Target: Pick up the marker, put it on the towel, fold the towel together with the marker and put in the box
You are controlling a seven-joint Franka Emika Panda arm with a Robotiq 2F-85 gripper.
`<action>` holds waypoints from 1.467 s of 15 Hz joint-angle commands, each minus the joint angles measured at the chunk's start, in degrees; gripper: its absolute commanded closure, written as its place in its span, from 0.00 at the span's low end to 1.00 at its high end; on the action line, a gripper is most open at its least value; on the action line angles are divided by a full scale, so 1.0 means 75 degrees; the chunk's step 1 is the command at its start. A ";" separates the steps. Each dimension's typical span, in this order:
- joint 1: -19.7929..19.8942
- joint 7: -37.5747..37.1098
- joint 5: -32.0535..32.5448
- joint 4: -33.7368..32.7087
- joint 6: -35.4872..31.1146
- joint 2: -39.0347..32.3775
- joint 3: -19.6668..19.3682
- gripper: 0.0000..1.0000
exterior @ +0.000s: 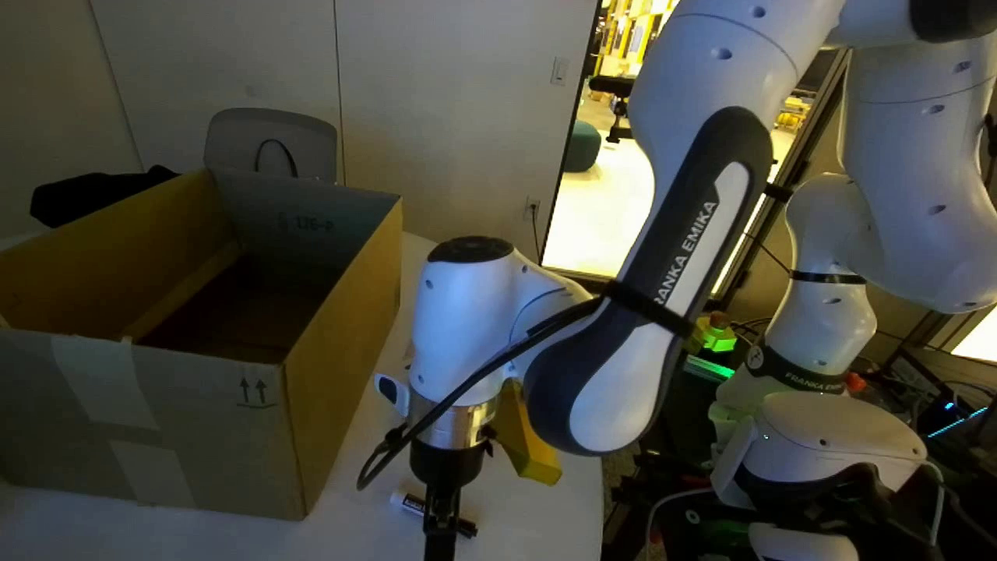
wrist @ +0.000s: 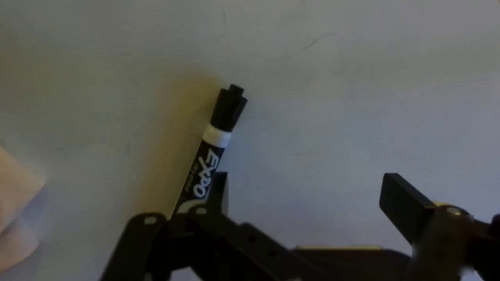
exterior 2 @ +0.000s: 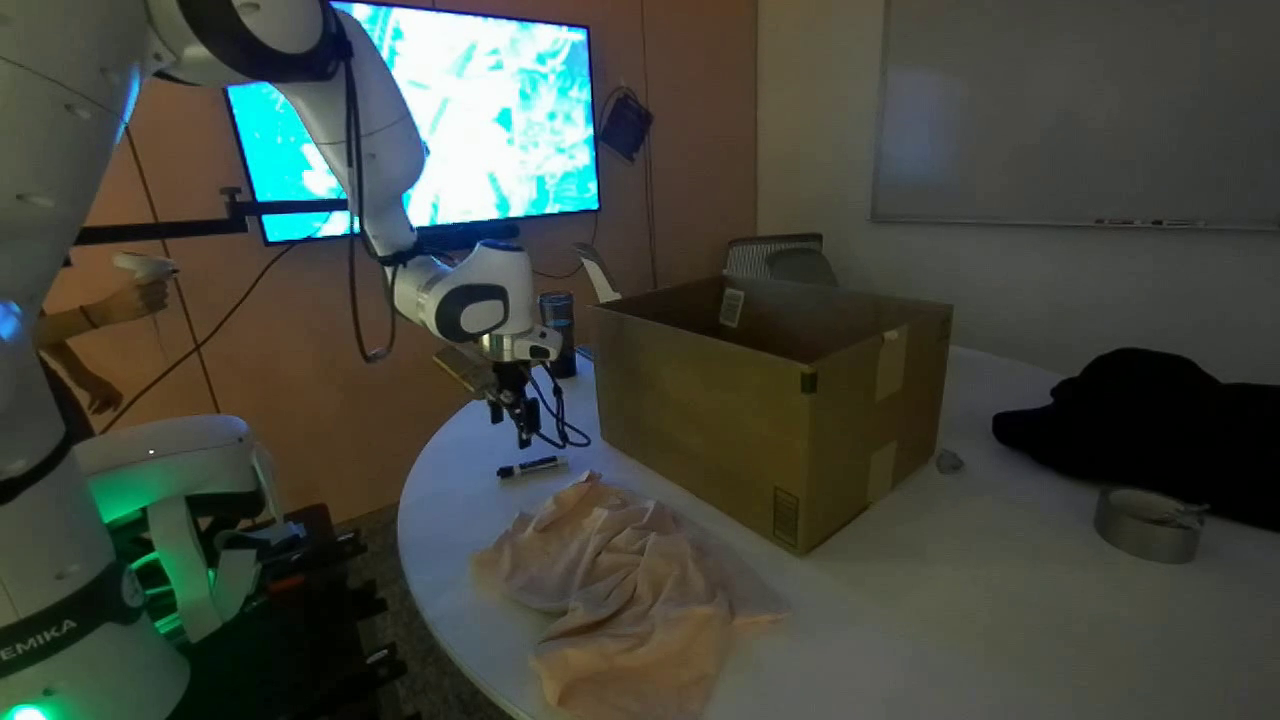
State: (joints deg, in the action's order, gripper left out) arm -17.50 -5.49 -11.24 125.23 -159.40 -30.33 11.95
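The black and white marker [wrist: 216, 136] lies on the white table in the wrist view. It also shows in both exterior views [exterior: 410, 503] [exterior 2: 532, 467]. My gripper [wrist: 306, 191] is open and empty above the table. Its left finger overlaps the marker's lower part in the wrist view, so the marker is not between the fingers. The gripper hangs above the marker in an exterior view [exterior 2: 515, 415]. The peach towel [exterior 2: 630, 600] lies crumpled on the table, and its edge shows in the wrist view [wrist: 17, 191]. The open cardboard box [exterior 2: 700, 410] stands beside the gripper [exterior: 179, 436].
A roll of grey tape [exterior 2: 1148, 525] and a black cloth [exterior 2: 1150, 425] lie on the table past the box. A dark bottle [exterior 2: 558, 330] stands behind the gripper. The round table's edge [exterior 2: 402, 520] is near the towel and marker.
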 commanded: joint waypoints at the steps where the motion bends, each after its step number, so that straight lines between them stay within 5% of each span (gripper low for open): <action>1: 0.0081 -0.0253 0.0073 -0.0095 -0.0495 -0.0329 0.0015 0.00; 12: -0.0186 -0.0678 0.0594 0.0607 -0.1115 -0.0435 -0.0698 0.00; 13: -0.0215 -0.0728 0.0643 0.0613 -0.1093 -0.0456 -0.0743 0.08; 14: -0.0198 -0.0746 0.0652 0.0616 -0.1063 -0.0458 -0.0733 0.26; 22: -0.0051 -0.0633 0.0662 0.0722 -0.0796 -0.0132 -0.0530 0.86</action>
State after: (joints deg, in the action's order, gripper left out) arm -17.99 -9.53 -7.21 129.83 -166.13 -32.71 7.40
